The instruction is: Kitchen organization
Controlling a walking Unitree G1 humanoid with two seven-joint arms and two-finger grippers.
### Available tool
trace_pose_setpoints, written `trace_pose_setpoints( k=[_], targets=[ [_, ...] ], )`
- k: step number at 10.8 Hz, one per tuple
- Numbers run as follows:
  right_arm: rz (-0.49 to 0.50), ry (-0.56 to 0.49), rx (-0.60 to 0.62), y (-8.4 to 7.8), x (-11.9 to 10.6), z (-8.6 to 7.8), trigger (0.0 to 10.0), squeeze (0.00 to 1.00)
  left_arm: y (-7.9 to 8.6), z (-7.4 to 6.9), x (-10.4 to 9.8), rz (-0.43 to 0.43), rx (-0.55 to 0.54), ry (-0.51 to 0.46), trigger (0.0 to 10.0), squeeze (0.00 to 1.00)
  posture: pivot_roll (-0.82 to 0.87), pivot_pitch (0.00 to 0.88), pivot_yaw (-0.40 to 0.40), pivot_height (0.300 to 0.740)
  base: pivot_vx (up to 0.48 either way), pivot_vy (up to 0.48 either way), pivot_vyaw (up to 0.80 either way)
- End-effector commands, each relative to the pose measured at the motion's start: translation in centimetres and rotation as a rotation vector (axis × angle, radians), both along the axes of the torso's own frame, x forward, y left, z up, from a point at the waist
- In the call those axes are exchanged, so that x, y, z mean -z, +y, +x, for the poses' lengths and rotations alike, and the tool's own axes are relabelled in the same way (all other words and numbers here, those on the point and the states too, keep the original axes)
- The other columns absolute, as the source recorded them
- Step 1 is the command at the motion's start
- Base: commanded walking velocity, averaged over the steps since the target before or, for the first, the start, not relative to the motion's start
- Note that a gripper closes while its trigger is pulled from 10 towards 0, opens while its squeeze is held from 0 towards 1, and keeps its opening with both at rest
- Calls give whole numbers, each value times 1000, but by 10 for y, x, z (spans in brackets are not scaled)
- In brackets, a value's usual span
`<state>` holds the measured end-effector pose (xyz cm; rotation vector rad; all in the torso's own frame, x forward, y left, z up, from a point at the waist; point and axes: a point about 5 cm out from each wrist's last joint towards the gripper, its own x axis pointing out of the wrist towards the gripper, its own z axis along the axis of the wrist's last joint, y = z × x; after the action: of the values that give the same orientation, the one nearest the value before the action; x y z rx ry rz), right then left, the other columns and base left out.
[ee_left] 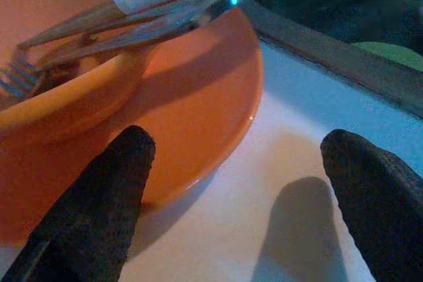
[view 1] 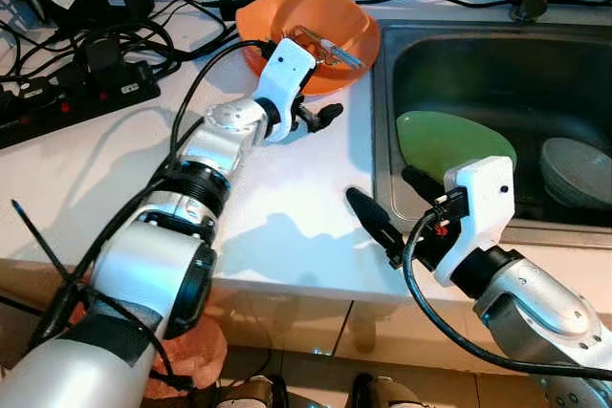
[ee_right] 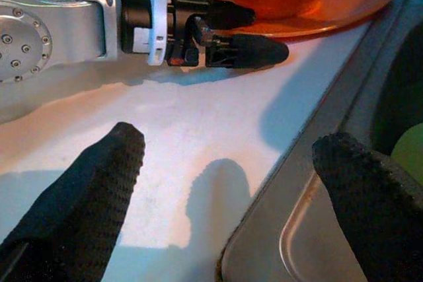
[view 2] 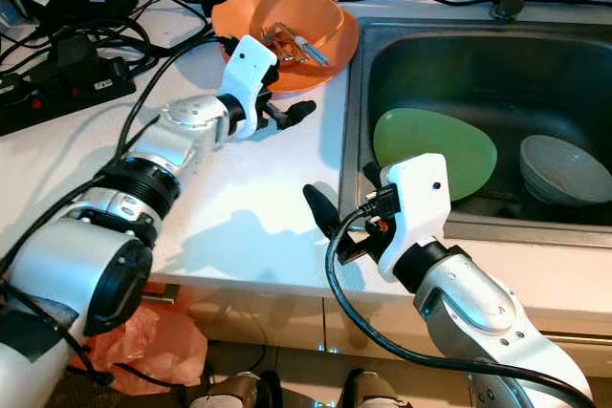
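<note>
- An orange bowl point(view 1: 354, 31) sits on an orange plate point(ee_left: 218, 104) at the back edge of the white desk point(view 1: 277, 207), just beside the sink point(view 1: 382, 112).
- Cutlery point(view 1: 330, 50) lies in the bowl: a fork and other metal pieces, their handles resting over the rim (one handle bears a pale label in the left wrist view).
- The left tool point(view 1: 320, 119) is stretched forward over the desk, low and just beside the plate's near rim, its black fingers point(ee_left: 99, 203) spread wide apart and holding nothing.
- The right tool point(view 1: 397, 207) hovers at the desk's front edge, over the sink's near-left corner, wrist bent toward the left arm; its fingers point(ee_right: 86, 196) are also spread wide and empty.
- In the sink lie a green plate point(view 1: 449, 140) and, toward the right, a pale grey bowl point(view 1: 574, 169).
- A black power strip point(view 1: 76, 102) and tangled cables point(view 1: 105, 40) fill the desk's back-left corner.
</note>
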<state>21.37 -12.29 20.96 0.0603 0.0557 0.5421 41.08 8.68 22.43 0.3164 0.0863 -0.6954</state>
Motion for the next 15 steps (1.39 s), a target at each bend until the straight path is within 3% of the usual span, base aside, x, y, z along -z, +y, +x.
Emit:
trace_pose_setpoints(
  k=[1, 3, 8, 11, 15],
  targets=[
    [5, 4, -25, 4, -1, -1, 10000, 0, 6, -6, 31, 66, 11, 131, 10000, 0, -130, 183, 81, 740, 0, 0, 0],
    [11, 5, -27, 4, 0, 1, 10000, 0, 16, -13, 38, 72, 98, 185, 10000, 0, -116, 178, 80, 740, 0, 0, 0],
    [23, 1, -37, 7, 2, 9, 10000, 0, 48, -23, 35, 79, 86, 207, 10000, 0, -79, 161, 75, 740, 0, 0, 0],
    [28, -4, -35, 8, 2, 12, 10000, 0, 52, -29, 25, 81, 94, 194, 10000, 0, -69, 149, 77, 740, 0, 0, 0],
    [33, -17, -37, 8, 2, 18, 10000, 0, 62, -48, 6, 88, 136, 175, 10000, 0, -39, 140, 69, 740, 0, 0, 0]
  ],
)
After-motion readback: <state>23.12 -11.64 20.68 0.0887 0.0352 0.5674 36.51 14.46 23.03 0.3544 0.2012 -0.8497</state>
